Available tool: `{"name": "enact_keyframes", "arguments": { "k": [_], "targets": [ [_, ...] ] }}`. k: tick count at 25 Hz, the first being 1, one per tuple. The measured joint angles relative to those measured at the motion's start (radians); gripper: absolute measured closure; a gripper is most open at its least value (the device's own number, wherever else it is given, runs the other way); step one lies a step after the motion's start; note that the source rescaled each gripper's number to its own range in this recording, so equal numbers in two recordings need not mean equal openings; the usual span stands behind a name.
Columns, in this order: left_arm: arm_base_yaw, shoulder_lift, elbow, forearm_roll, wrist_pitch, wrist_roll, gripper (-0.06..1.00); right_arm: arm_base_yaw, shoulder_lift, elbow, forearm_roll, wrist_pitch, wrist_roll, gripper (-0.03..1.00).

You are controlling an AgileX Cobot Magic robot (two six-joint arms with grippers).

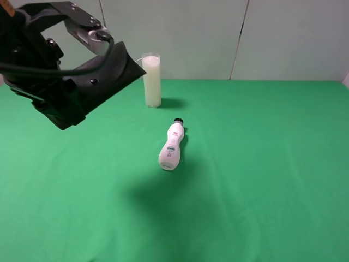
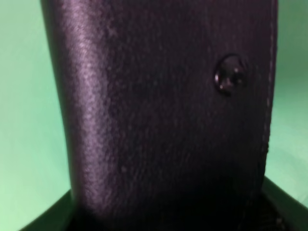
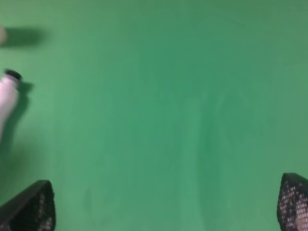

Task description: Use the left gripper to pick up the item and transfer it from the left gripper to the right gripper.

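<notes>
Hanging high over the green felt-like bench (image 1: 272, 174), L gripper (image 1: 82, 84) is clamped on the case (image 2: 159, 120): flat, oblong, matte black, pebbled leather-like grain, stitched edge, small round snap (image 2: 231, 74). Case is off the bench, tilted, free end pointing twd the candle (image 1: 152, 82), a tall white cylinder in clear glass, upright. White plastic bottle (image 1: 172, 146) w/ black cap lies on its side nr centre. R gripper (image 3: 166, 207) is spread wide above the bench, nothing btwn its mesh-textured fingers (image 3: 31, 209).
</notes>
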Motion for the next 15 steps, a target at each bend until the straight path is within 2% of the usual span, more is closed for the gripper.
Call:
{"name": "enact_keyframes", "arguments": {
  "k": [7, 11, 15],
  "targets": [
    [-0.080, 0.019, -0.009, 0.000, -0.045, 0.115, 0.91, 0.010, 0.147, -0.010, 0.174, -0.089, -0.099, -0.03],
    [-0.141, 0.086, -0.028, 0.000, -0.048, 0.160, 0.91, 0.061, 0.225, -0.010, 0.288, -0.126, -0.185, -0.03],
    [-0.205, 0.165, -0.063, 0.001, -0.065, 0.201, 0.91, 0.121, 0.299, -0.010, 0.358, -0.149, -0.241, -0.03]
  ]
}}
